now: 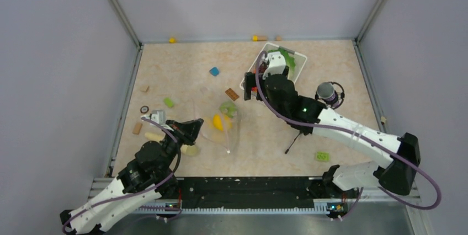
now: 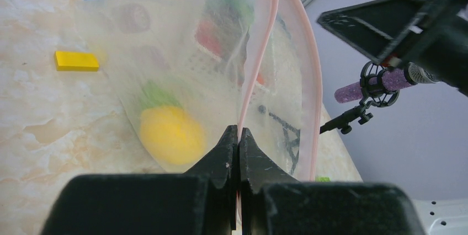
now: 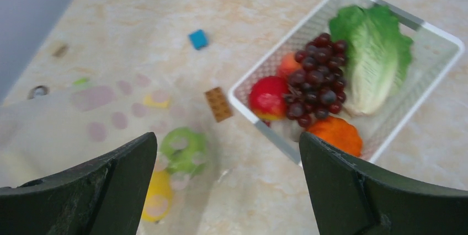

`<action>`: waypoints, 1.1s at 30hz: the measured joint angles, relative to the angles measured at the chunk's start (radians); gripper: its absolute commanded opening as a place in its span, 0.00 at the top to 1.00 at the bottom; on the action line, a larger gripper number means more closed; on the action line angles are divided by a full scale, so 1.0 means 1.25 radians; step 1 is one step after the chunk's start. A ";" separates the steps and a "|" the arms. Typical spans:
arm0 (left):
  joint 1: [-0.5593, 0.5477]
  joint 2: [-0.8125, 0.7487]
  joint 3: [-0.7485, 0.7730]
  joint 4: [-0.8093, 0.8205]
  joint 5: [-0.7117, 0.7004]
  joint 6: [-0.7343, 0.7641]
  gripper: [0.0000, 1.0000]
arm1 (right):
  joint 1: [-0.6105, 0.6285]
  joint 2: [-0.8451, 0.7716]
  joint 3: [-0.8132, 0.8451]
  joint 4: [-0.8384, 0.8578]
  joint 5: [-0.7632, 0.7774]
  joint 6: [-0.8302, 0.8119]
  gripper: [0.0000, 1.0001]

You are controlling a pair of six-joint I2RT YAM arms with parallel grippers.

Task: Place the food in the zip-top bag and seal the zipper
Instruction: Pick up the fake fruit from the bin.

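The clear zip-top bag (image 1: pixel 216 120) lies mid-table with the yellow lemon (image 1: pixel 218 122) and lumpy green vegetable (image 1: pixel 228 108) inside. My left gripper (image 2: pixel 238 133) is shut on the bag's pinkish zipper (image 2: pixel 264 42) edge, holding the mouth open. In the right wrist view the lettuce (image 3: pixel 371 55), grapes (image 3: pixel 317 80), red apple (image 3: pixel 267 98) and orange (image 3: pixel 335 134) lie in the white basket (image 3: pixel 436 75). My right gripper (image 3: pixel 227 149) is open and empty, above the table between bag and basket. In the top view it sits at the basket's near-left corner (image 1: pixel 250 89).
Small blocks are scattered: blue (image 1: pixel 214 71), green (image 1: pixel 169 102), brown (image 1: pixel 232 94), wooden (image 1: pixel 137 128), green (image 1: pixel 322 156) near the front right. A purple microphone on a black stand (image 1: pixel 326 92) stands right of the basket. Walls enclose the table.
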 measured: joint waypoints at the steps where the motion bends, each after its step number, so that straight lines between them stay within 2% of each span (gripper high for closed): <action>1: 0.000 0.000 0.000 0.000 0.000 0.000 1.00 | -0.026 0.019 0.003 -0.009 0.005 0.010 0.02; 11: 0.000 0.002 0.000 0.000 0.001 0.000 1.00 | -0.211 0.262 0.087 -0.076 0.006 0.064 0.06; 20: 0.000 0.016 0.000 0.001 0.004 0.001 1.00 | -0.291 0.443 0.148 -0.061 -0.021 0.064 0.13; 30: 0.000 0.030 0.001 0.001 0.004 0.002 1.00 | -0.346 0.533 0.159 -0.010 -0.082 0.071 0.29; 33: 0.000 0.032 0.001 0.001 0.004 0.006 1.00 | -0.354 0.542 0.160 -0.002 -0.097 0.074 0.43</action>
